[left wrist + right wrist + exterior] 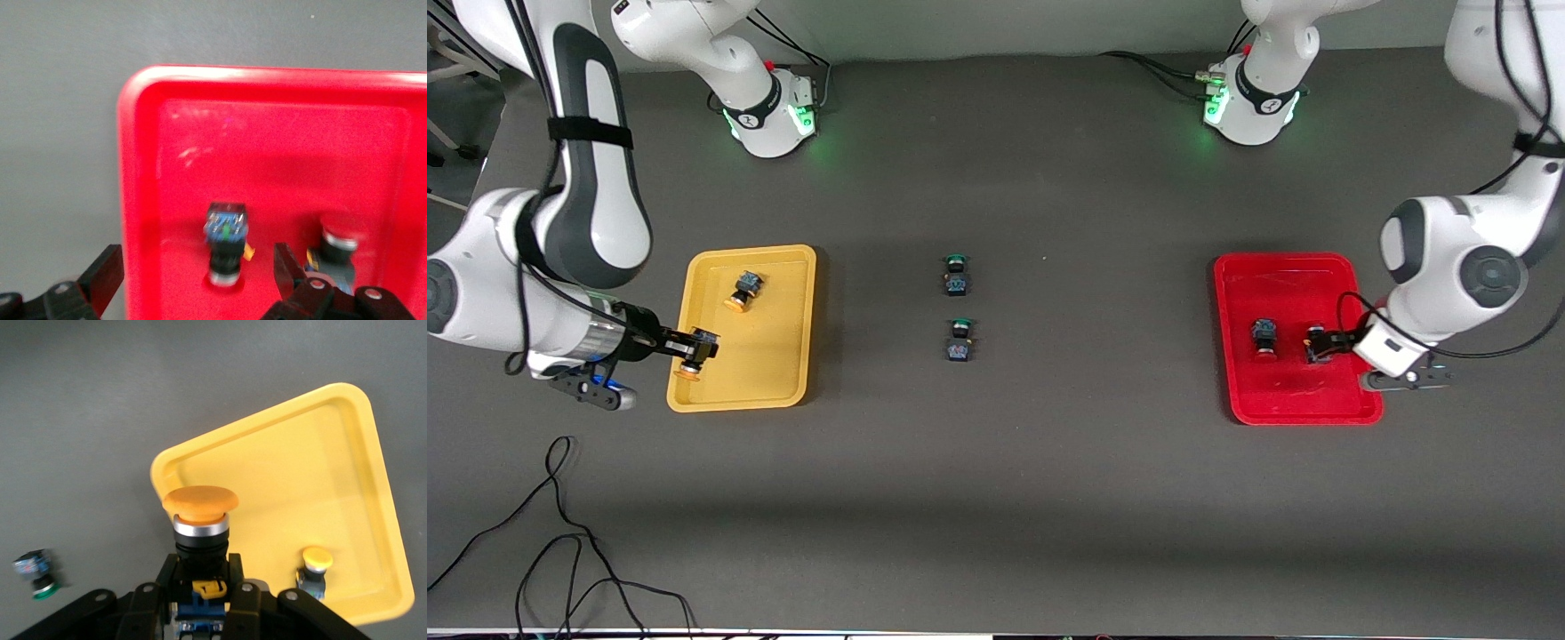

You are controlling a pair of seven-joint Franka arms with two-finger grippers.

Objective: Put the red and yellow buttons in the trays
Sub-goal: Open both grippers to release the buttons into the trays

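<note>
My right gripper (691,349) (200,568) is shut on a yellow button (687,369) (200,503) and holds it over the yellow tray's (769,356) (300,480) corner nearest the front camera. A second yellow button (743,292) (315,567) lies in that tray. My left gripper (1327,344) (198,257) is open over the red tray (1294,396) (267,133). Two red buttons lie in the red tray. One (1264,339) (227,240) shows between my left fingers, the other (1314,340) (337,248) just outside one finger (287,267).
Two green-capped buttons (956,274) (959,340) lie at the table's middle, between the trays. One green-capped button shows in the right wrist view (37,577). Loose black cables (560,533) lie near the front edge at the right arm's end.
</note>
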